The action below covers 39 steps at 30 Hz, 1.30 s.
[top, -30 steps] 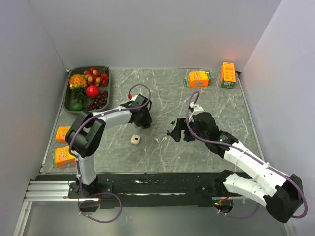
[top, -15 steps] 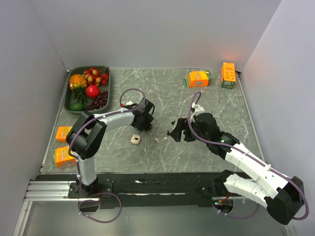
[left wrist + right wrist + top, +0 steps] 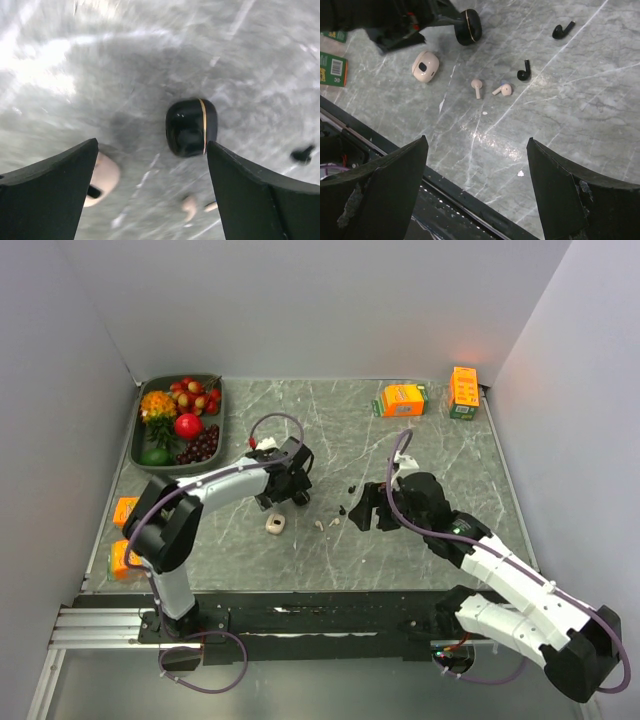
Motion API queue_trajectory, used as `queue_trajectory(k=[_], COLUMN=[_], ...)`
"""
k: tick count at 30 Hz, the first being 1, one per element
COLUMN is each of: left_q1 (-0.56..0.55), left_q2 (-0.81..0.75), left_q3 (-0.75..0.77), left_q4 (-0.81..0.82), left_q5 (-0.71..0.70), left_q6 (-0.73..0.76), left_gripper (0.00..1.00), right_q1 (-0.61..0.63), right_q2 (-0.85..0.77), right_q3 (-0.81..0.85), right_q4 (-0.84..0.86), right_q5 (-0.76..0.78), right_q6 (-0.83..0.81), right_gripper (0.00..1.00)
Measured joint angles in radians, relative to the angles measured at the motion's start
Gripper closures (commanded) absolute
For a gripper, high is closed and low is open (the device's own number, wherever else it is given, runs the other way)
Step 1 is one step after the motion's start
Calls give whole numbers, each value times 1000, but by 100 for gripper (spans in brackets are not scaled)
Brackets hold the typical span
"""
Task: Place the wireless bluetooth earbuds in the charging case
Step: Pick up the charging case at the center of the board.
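A shut black charging case (image 3: 191, 126) with a gold seam lies on the marble table, just ahead of my open left gripper (image 3: 151, 145), which holds nothing. In the top view that case (image 3: 300, 498) sits below the left gripper (image 3: 285, 483). A beige charging case (image 3: 425, 66) lies shut nearby. Two white earbuds (image 3: 477, 86) (image 3: 503, 90) and two black earbuds (image 3: 523, 72) (image 3: 563, 30) lie loose on the table. My right gripper (image 3: 476, 141) hovers open and empty above the middle of the table, just right of the earbuds.
A dark tray (image 3: 221, 400) of fruit stands at the back left. Orange boxes stand at the back right (image 3: 403, 399) (image 3: 463, 392) and along the left edge (image 3: 127, 511) (image 3: 120, 558). The black rail runs along the near edge (image 3: 470, 210).
My left gripper has opened and let go of the black case, which now lies on the table. The right gripper has stayed almost still.
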<state>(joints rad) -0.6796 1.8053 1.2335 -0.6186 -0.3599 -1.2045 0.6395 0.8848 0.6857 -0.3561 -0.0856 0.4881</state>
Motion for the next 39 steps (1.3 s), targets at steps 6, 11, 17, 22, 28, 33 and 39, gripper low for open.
queue_trajectory(k=[6, 11, 17, 22, 28, 33, 39], left_q1=[-5, -6, -8, -7, 2, 9, 12], left_q2=[-117, -142, -155, -29, 29, -3, -68], left_q3=[-39, -106, -181, 52, 105, 6, -72], left_q4=[47, 140, 242, 180, 196, 194, 198], left_q5=[8, 107, 228, 254, 296, 318, 345], left_q6=[406, 657, 922, 1036, 1113, 1187, 1260], left_gripper=[1, 1, 1, 4, 1, 1, 4], right_q1=[0, 0, 0, 1, 2, 2, 2], right_q2=[-34, -27, -22, -10, -8, -9, -4], right_q3=[-1, -8, -8, -7, -7, -7, -7], right_q4=[-6, -3, -3, -4, -5, -6, -4], right_q5=[30, 39, 31, 31, 32, 32, 24], right_q6=[-21, -26, -32, -42, -45, -48, -48], right_gripper=[12, 12, 12, 12, 12, 12, 12])
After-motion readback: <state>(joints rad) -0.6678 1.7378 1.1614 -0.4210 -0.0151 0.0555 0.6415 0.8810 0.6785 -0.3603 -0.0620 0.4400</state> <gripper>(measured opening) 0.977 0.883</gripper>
